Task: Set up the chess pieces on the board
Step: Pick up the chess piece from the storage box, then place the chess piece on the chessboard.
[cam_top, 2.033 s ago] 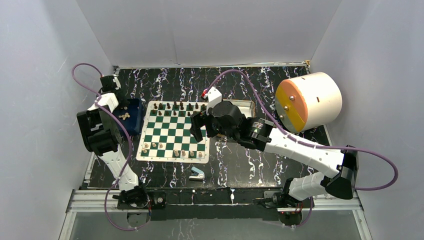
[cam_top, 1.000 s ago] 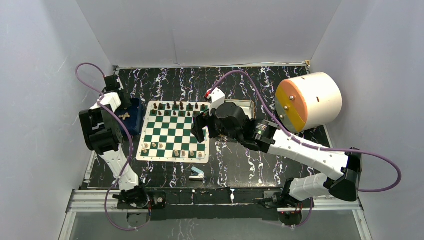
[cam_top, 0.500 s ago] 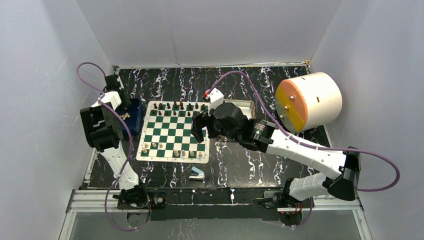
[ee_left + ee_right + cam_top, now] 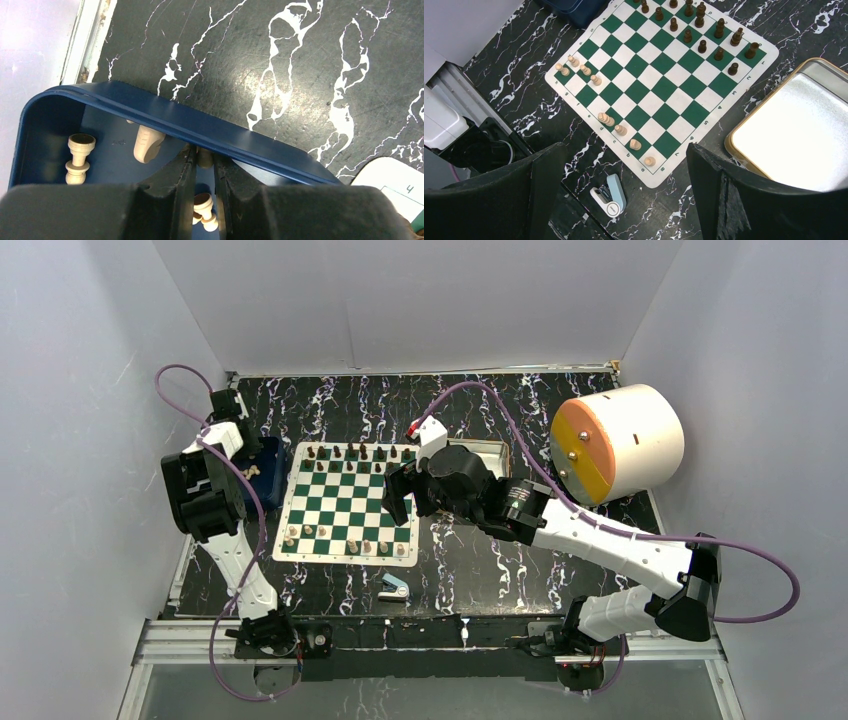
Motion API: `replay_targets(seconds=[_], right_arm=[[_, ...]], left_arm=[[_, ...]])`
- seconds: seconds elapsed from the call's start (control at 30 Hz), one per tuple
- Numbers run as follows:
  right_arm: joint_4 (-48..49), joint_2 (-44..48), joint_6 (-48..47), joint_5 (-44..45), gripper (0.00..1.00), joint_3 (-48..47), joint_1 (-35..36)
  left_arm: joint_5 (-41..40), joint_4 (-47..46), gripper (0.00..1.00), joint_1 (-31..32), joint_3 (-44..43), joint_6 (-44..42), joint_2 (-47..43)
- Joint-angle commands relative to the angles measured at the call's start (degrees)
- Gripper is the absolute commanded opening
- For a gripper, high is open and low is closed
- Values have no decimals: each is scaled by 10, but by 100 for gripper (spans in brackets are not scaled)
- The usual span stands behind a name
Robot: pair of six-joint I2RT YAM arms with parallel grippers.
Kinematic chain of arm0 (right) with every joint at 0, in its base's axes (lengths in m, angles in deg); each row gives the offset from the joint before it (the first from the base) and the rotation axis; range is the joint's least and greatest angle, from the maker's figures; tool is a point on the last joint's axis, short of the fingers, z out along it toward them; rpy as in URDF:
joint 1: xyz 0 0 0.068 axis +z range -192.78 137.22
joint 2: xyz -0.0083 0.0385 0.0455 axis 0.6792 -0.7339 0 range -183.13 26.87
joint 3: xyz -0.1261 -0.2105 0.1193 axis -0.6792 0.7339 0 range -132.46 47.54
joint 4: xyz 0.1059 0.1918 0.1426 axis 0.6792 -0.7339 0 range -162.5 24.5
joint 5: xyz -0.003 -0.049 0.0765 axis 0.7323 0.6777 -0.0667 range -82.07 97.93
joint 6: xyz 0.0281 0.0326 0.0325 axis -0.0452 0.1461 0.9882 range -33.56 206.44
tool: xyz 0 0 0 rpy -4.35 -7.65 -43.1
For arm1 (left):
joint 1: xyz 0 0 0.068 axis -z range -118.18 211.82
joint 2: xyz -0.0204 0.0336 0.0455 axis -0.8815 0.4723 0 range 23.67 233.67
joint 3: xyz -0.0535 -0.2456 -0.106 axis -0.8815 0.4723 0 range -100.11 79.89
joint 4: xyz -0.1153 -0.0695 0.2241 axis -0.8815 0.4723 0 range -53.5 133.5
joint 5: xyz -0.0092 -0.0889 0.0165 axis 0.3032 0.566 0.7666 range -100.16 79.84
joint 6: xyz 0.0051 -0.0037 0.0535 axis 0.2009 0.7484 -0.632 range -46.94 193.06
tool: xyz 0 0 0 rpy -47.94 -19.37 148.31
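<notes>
Board: I see the board (image 4: 349, 510) lying flat on the black marbled bench (image 4: 470, 565), its squares green and white inside a cream border.
Dark side: the dark chess pieces (image 4: 702, 46) stand upright on the board's 2 far rows; I cannot count them surely from here.
Pale side: 8 pale chess pieces (image 4: 620, 130) stand on the board's 2 near rows, 4 toward its near-left corner and 4 toward its near-right corner.
Tray: a dark blue tray (image 4: 200, 131) sits just beside the board's far-left corner, with loose pale figures lying inside, one of them a pawn on its side (image 4: 79, 156).
Left hand: my left hand (image 4: 204, 151) reaches down into the tray, left of the board. The fingers are narrow and pinch a pale piece (image 4: 204, 159) at their tips, just behind the tray's rim.
Right hand: my right hand (image 4: 624, 146) hovers above the board's right edge with its fingers spread wide and nothing between them.
Tin: a silver tin (image 4: 794, 120) lies just off the board's far-right corner.
Stapler-like object: a small blue-and-white object (image 4: 610, 194) lies on the bench just off the board's near edge, toward its right corner.
Drum: a white drum with an orange face (image 4: 620, 440) sits well to the right of the board.
</notes>
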State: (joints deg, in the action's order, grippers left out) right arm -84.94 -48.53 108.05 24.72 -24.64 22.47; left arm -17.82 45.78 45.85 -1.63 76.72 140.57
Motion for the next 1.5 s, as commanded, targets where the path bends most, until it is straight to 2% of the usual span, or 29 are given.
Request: replay_targets(seconds=[0.0,0.33,0.57,0.73,0.87,1.1,1.27,1.47], right_arm=[[33,2,-7,7,99,-5,-3],[34,8,0,-8,99,-6,-2],[30,10,17,-24,99,0,-2],[18,26,15,-11,99,0,-2],[-8,34,12,4,99,-8,-3],[-43,57,22,30,99,-9,-2],[-69,73,23,54,99,-5,-2],[-84,84,21,75,99,-6,-2]], left_arm=[[-1,29,14,-3,-22,1,-37],[-15,77,11,-3,-28,32,-69],[-5,107,12,-3,-23,41,-124],[31,130,12,4,5,70,-176],[24,141,12,19,51,75,-239],[18,193,12,85,83,76,-298],[56,222,12,142,103,91,-327],[58,242,12,214,146,102,-369]])
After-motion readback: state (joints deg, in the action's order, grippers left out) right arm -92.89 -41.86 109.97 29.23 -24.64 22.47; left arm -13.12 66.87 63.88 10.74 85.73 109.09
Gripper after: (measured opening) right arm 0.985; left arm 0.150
